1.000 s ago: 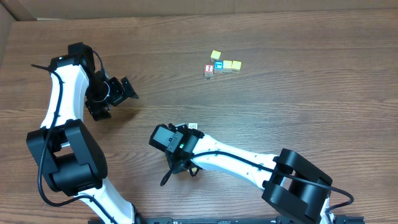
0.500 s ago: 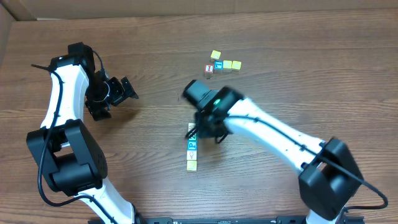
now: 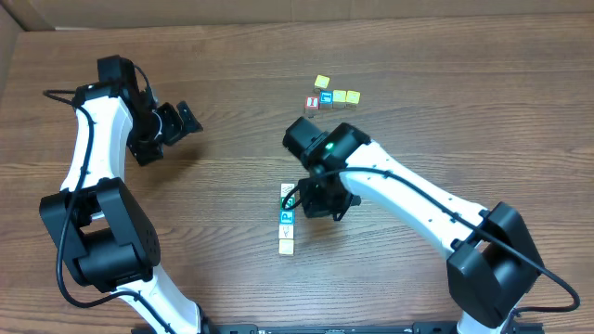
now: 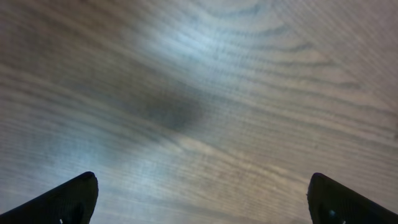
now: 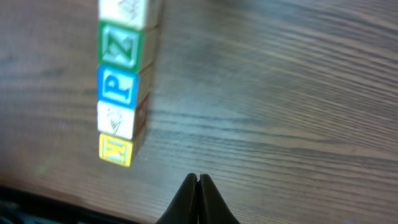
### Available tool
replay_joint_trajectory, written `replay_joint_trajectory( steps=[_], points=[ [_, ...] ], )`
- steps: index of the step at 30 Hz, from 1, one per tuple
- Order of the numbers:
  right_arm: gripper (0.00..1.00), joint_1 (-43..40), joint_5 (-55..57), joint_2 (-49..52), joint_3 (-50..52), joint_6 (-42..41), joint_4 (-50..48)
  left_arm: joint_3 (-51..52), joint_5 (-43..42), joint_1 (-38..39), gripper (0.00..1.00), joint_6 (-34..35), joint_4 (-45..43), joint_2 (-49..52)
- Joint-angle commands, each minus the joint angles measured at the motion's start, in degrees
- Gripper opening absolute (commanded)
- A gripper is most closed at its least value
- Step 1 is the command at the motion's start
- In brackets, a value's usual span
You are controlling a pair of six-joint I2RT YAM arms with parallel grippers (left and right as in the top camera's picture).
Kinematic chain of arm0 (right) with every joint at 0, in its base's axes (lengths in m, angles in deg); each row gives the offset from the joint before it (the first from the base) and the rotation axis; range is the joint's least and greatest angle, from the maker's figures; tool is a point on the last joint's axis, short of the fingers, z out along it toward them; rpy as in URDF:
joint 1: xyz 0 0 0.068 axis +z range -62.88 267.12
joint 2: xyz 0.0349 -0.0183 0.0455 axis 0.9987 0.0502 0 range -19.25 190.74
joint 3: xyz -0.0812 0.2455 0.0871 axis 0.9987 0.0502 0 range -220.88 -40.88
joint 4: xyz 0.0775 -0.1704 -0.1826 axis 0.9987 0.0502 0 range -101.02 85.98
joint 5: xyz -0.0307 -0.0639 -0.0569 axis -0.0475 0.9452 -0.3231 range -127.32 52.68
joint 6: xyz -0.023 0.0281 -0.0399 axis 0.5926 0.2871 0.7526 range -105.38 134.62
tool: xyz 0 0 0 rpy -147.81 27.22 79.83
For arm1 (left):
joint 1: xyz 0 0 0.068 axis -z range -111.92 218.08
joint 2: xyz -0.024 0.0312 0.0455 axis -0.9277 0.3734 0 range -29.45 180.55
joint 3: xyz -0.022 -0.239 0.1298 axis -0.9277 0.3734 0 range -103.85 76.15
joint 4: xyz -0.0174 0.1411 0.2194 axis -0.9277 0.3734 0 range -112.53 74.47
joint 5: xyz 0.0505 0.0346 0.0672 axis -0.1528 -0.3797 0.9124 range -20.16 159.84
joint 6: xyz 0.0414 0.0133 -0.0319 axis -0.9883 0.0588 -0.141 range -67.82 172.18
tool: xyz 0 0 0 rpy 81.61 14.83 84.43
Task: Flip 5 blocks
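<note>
right wrist view: my right gripper (image 5: 199, 182) is pressed shut with nothing between its fingers, near the blocks (image 5: 118, 87), which lie in a touching row of five on the table (image 5: 280, 93). my left gripper (image 3: 182, 121) stands wide open, well apart from them.

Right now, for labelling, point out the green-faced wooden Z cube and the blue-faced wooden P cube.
Green-faced wooden Z cube (image 5: 121, 45): right wrist view, letter face.
Blue-faced wooden P cube (image 5: 117, 86): right wrist view, letter face.
</note>
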Motion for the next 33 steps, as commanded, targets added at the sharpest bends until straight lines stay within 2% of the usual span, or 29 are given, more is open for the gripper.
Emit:
replay_joint_trajectory(
  steps=[1,3,6,10,15,20,23,25,29,30,31,32,33],
  points=[
    [0.04,3.9,-1.0,-1.6,2.1,4.7,-0.4,-0.9,-4.5,0.4,1.0,1.4,-0.5,0.3],
    [0.04,5.7,-0.9,-1.6,3.2,5.3,-0.8,-0.8,-12.6,0.7,1.0,0.1,-0.4,0.3],
    [0.04,8.6,-1.0,-1.6,4.5,5.5,-1.5,-0.9,-23.8,2.7,1.0,-10.1,-0.8,0.3],
    [0.04,13.7,-0.9,-2.5,6.1,8.0,-2.7,-3.2,-19.5,7.3,1.0,-10.0,0.5,0.3],
    [0.04,19.5,1.4,-5.1,7.5,8.1,-3.7,-13.1,-9.1,14.8,1.0,-9.5,5.8,0.3],
    [0.04,23.3,1.4,-7.5,8.5,8.1,-4.2,-21.9,-9.5,20.7,0.99,-11.4,5.9,0.3],
    [0.04,25.3,1.4,-8.5,10.8,8.1,-5.4,-21.7,-8.7,22.5,0.25,-11.4,6.1,0.5],
    [0.04,26.8,1.7,-8.6,12.5,8.2,-5.7,-21.1,-6.8,23.8,0.04,-11.4,6.5,0.9],
    [0.04,29.2,5.0,-8.6,15.4,8.2,-7.7,-18.6,-3.2,26.0,0.04,-11.4,5.5,0.9],
    [0.07,29.3,5.7,-8.6,15.4,8.2,-7.9,-17.9,-2.8,26.6,0.04,-11.5,5.0,0.9],
    [0.22,29.3,6.0,-8.6,15.4,8.2,-8.3,-17.4,-2.5,27.0,0.04,-11.5,4.5,0.9],
    [0.28,29.3,6.0,-8.6,15.4,8.2,-8.7,-16.8,-1.9,27.5,0.04,-11.4,4.1,0.9],
    [0.25,29.2,5.9,-8.6,15.4,8.2,-9.5,-16.4,-1.3,27.9,0.04,-11.4,3.8,0.9]
  ],
)
